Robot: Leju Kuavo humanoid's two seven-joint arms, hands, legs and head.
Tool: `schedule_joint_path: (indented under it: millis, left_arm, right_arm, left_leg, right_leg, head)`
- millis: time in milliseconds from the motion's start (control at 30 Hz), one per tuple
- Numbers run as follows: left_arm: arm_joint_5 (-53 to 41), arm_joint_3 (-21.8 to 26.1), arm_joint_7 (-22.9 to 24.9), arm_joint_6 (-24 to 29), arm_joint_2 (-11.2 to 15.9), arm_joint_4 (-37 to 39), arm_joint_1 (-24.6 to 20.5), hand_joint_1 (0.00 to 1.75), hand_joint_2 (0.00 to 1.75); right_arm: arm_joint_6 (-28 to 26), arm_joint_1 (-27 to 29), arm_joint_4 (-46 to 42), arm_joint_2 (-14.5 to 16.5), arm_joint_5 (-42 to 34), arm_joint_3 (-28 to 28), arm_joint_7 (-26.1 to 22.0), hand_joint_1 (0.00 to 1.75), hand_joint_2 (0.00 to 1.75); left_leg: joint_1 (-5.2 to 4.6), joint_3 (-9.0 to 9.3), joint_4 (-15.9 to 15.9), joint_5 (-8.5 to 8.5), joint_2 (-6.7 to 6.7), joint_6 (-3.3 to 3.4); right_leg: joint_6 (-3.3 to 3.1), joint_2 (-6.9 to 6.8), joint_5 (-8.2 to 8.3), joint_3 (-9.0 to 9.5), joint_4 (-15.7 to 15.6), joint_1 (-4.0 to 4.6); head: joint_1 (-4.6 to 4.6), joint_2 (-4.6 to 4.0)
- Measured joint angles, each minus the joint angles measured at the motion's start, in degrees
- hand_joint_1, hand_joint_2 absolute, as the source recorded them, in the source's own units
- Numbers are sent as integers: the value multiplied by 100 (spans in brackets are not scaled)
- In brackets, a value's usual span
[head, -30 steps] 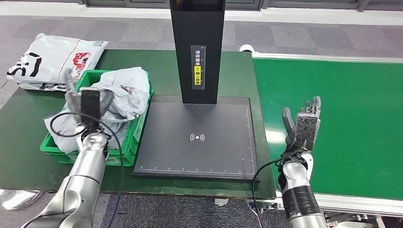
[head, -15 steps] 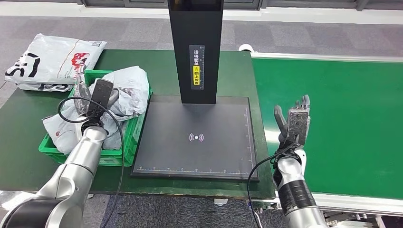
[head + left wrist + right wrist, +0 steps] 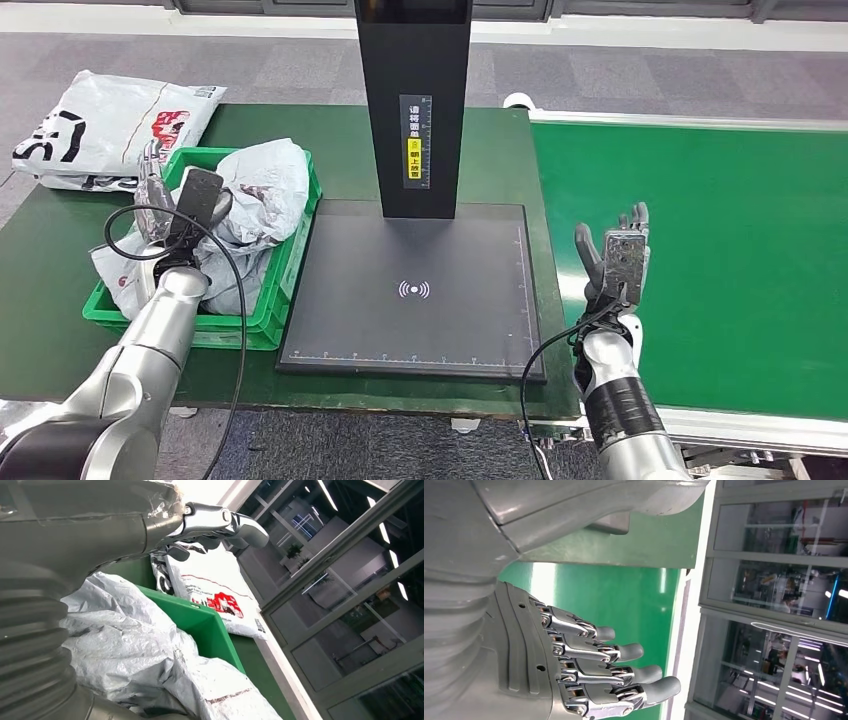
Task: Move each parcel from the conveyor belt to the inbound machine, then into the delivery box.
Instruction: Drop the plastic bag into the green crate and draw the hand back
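Hovering over the green delivery box [image 3: 262,310] with the left hand [image 3: 180,205], fingers [image 3: 220,522] loosely spread and gripping nothing. Sitting right under those fingers: crumpled grey parcels [image 3: 255,195] piled in the box, bulging up over the rim. Lying just past the fingertips, outside the box on the dark green table [image 3: 500,150]: another white parcel [image 3: 105,125] with red and black print, also showing in the left wrist view beyond the box wall [image 3: 210,625]. Looping off the left wrist and draping over the box's near side: a black cable [image 3: 235,300].

Holding the right hand [image 3: 618,258] upright over by the edge of the green conveyor belt [image 3: 700,240], fingers [image 3: 624,670] straight and side by side, thumb apart, nothing in the palm. Stretching away beyond those fingers: bare green belt. No parcel showing on the visible stretch of belt.

Standing between the two hands: the inbound machine, flat dark scan pad [image 3: 410,290] with a white signal mark in the middle and a tall black post [image 3: 415,100] rising at its far edge, yellow label on the post. Nothing resting on the pad. Dangling near the right wrist: another black cable [image 3: 545,355] running down past the table's front edge.
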Motion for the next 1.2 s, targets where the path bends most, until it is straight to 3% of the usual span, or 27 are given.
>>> schedule_joint_path:
  millis: [267, 567, 700, 833, 1033, 1167, 1200]
  left_arm:
    - [-578, 94, 143, 233, 105, 26, -36, 0, 175]
    - [-853, 753, -287, 268, 106, -347, -26, 0, 175]
    - [-1141, 808, 216, 83, 166, -766, 88, 0, 175]
    - [-1820, 798, 880, -550, 364, -1079, 225, 0, 175]
    - [-2021, 791, 1063, -930, 664, -1307, 332, 0, 175]
    - [-2058, 788, 1089, -983, 741, -1366, 351, 0, 175]
    - [-2081, 786, 1106, -1053, 770, -1372, 353, 0, 175]
  right_arm:
    - [32, -4, 2, -2, -55, 0, 102, 0, 175]
    - [43, 118, -107, -13, 43, 0, 227, 0, 175]
    - [42, 238, -227, -66, 84, -2, 236, 0, 175]
    - [44, 372, -346, -127, 143, -13, 234, 0, 175]
    - [69, 439, -446, -211, 161, -26, 234, 0, 175]
    - [81, 449, -472, -228, 167, -26, 236, 0, 0]
    - [87, 451, -475, -231, 176, -26, 236, 0, 0]
  left_leg:
    - [1, 1, 0, 0, 2, -1]
    - [0, 1, 0, 0, 3, -1]
    - [0, 0, 0, 0, 2, -1]
    - [1, 1, -1, -1, 7, -1]
    - [1, 1, -1, 0, 12, -2]
    - [1, 0, -1, 0, 11, -2]
    - [1, 0, -1, 0, 12, -2]
  right_leg:
    - [0, 2, 0, -1, 1, 0]
    - [0, 3, 0, -1, 1, 0]
    - [0, 2, -1, -1, 0, 0]
    - [0, 8, -1, -4, 0, 0]
    - [-1, 11, -1, -7, 1, 1]
    - [0, 10, 0, -6, 1, 0]
    - [0, 12, 0, -6, 1, 0]
  head:
    - [0, 0]
    - [-1, 0]
    - [-1, 0]
    - [-1, 0]
    - [-1, 0]
    - [-1, 0]
    - [-1, 0]
